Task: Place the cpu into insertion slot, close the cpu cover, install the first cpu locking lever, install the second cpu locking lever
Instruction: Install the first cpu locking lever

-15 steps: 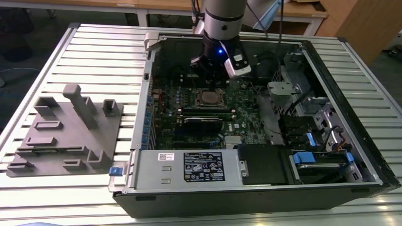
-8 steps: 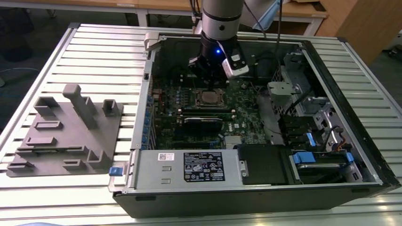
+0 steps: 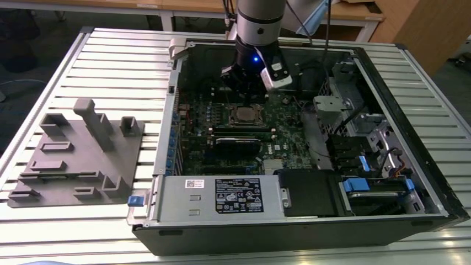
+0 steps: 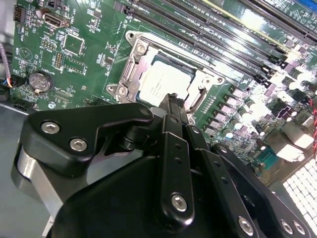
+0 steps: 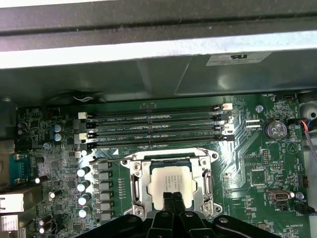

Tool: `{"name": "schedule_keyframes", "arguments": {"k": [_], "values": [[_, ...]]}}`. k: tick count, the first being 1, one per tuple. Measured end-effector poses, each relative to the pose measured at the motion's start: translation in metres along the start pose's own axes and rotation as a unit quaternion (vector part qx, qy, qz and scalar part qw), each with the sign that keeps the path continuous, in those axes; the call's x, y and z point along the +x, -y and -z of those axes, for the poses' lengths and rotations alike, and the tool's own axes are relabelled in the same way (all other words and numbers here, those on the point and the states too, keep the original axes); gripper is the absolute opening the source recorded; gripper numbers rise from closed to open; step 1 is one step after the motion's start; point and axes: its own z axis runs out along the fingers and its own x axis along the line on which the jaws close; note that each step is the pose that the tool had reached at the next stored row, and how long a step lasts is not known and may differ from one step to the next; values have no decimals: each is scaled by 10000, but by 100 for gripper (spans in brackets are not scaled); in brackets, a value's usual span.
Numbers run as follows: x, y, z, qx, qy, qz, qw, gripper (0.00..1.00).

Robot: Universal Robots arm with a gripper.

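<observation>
Cpu point(image 5: 174, 182): lies flat in the slot point(image 5: 163, 163), pale top bare through the cut-out of the cover point(image 5: 137, 184), down around it. Gripper point(image 5: 173, 198): hangs over the cpu's edge, jaws pressed together, pinching nothing; touching the cpu or not, cannot tell.

In the first wrist view: memory slots point(image 5: 153, 126) just beside the slot, capacitors point(image 5: 84, 186) along another side, wall of the case point(image 5: 124, 74) beyond. In the second wrist view: the gripper's black linkage up close, a coin battery point(image 4: 39, 82) on the motherboard point(image 4: 84, 29). In the exterior view: the whole open case on a slatted table point(image 3: 118, 61), grey fixture point(image 3: 74, 154) on the exterior view's left.

Low parts around the slot, open room above; drive bays point(image 3: 368, 143) well apart.

Arm point(image 3: 259, 22): near upright, reaches down into the case, wrist over the slot.
</observation>
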Motion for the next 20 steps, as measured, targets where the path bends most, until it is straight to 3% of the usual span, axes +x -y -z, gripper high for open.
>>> {"name": "schedule_keyframes", "arguments": {"k": [15, 20], "values": [[-1, -3, 45, -11, 1, 0, 10000, 11], [2, -2, 45, -11, 17, 1, 10000, 11]]}}
